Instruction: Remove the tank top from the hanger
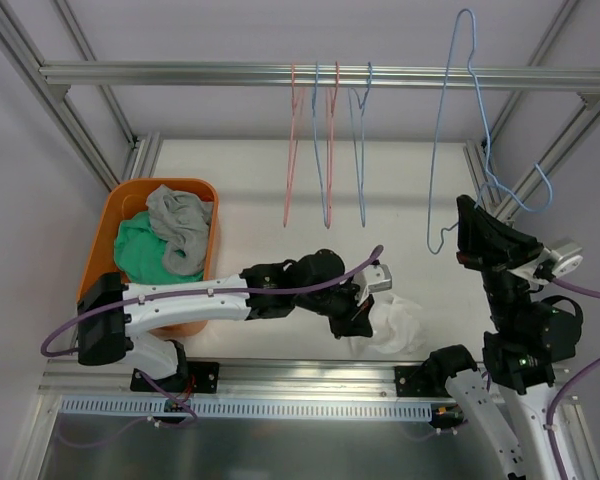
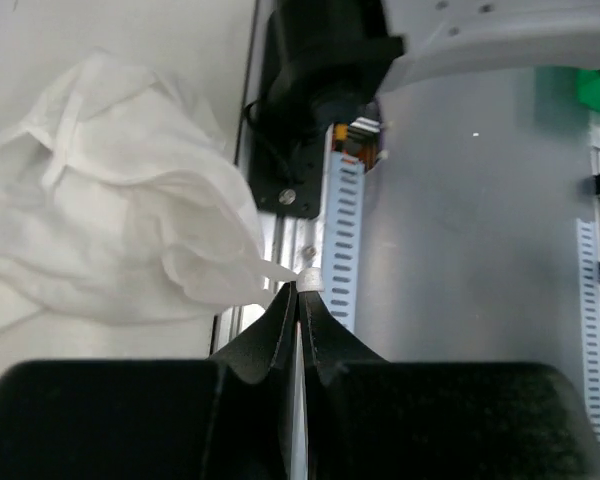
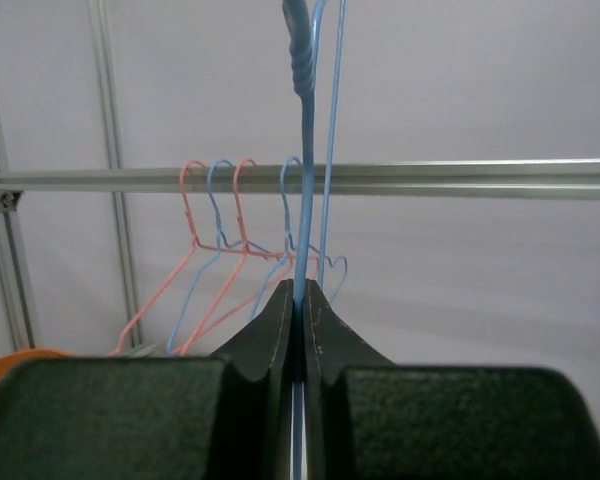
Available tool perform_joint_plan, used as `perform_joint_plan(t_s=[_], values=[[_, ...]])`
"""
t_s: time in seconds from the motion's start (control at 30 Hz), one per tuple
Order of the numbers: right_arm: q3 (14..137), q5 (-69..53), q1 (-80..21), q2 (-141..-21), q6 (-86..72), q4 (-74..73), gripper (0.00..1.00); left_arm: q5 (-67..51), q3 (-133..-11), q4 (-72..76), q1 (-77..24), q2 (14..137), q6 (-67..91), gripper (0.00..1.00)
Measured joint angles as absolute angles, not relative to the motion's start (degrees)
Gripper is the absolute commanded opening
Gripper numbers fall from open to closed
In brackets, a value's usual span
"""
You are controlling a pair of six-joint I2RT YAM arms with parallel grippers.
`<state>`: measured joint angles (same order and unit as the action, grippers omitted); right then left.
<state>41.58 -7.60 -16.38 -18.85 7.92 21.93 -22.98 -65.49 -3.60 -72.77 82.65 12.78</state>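
L gripper [image 2: 302,292] is clenched, fingertips pinching a thin twisted tip of the white tank top [image 2: 110,220]. The rest of the top hangs as a loose crumpled heap just beyond and to the left of the fingers in the wrist view, above the table [image 1: 250,190] by its near edge. The pinched bit runs from the heap's near-right corner straight into the closed tips. From the top cam the L arm reaches low across the table w/ its gripper at the heap's left side, touching it. The heap hangs roughly mid-table, between the two arm bases.

R gripper [image 3: 302,295] is also squeezed tight, clamped on the wire of a blue hanger [image 3: 304,200], which runs up and out of frame from between the fingers. Top cam shows this hanger held up on the right side, well apart from the top, w/ no fabric on it. The tank top is fully off the hanger.

The rail [image 1: 180,72] crosses the back, w/ spare hangers [image 1: 331,150], pink and blue, hooked on it near the middle. An orange basket [image 1: 105,235] stands at the table's left side holding grey and green clothes.
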Motion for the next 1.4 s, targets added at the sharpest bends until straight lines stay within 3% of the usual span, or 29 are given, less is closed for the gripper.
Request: perform_joint_plan(t_s=[0.07,0.23,0.27,0.33,0.37,0.4,0.43,0.77,1.4], values=[[43.3,-6.4,-16.4,-18.2,9.3,18.1,0.00,-19.1,-62.7,-3.1,-72.8,83.5,14.3,0.00],[65.0,-1.0,-16.4,-21.1,10.9,-13.7,0.00,-8.6,-57.1,-1.9,-72.8,85.1,18.9,0.00],[68.9,-0.5,-16.4,-21.6,11.1,-19.5,0.00,-6.6,-56.1,-1.9,-72.8,85.1,19.8,0.05],[73.6,-0.2,-16.4,-22.0,11.5,-29.2,0.00,-3.4,-54.4,-1.7,-72.8,85.1,21.1,0.33],[75.2,-0.2,-16.4,-22.4,11.7,-34.0,0.00,-2.1,-53.7,-1.7,-72.8,84.8,21.7,0.81],[76.6,-0.2,-16.4,-23.2,11.8,-38.4,0.00,-0.7,-53.0,-1.8,-72.8,84.4,22.2,0.96],[78.3,-0.2,-16.4,-24.9,11.8,-43.1,0.00,0.6,-52.4,-2.0,-72.8,83.9,22.9,0.99],[91.9,0.1,-16.4,-46.9,12.2,-59.1,0.00,7.2,-48.4,-3.5,-72.8,71.5,24.8,0.99],[122.2,-0.8,-16.4,-84.8,10.7,-53.9,0.00,10.1,-39.3,-6.7,-72.8,63.0,26.9,0.99]])
